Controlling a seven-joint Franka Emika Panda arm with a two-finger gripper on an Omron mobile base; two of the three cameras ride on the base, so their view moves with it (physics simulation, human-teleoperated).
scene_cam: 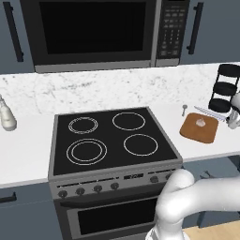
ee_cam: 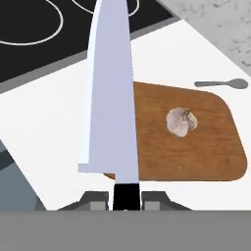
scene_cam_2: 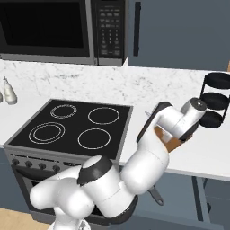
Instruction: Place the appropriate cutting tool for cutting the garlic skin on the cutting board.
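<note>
A white robot arm's two-finger hand (ee_cam: 125, 198) pinches the black handle of a slim knife with a long silver-grey blade (ee_cam: 110, 98), its dark fingertips (ee_cam: 95, 198) pressed against either side of the handle. In the hand view the blade stretches away from the hand, raised above the white surface (ee_cam: 44, 127) and overlapping one edge of a flat brown wooden square board with rounded corners (ee_cam: 206, 152). A small pale whitish-pink garlic bulb (ee_cam: 181, 121) rests near the board's middle, beside the blade. A tiny grey spoon (ee_cam: 223, 84) lies on the surface just beyond the board. A black stovetop with white burner rings (scene_cam: 112, 138) sits beside the board.
</note>
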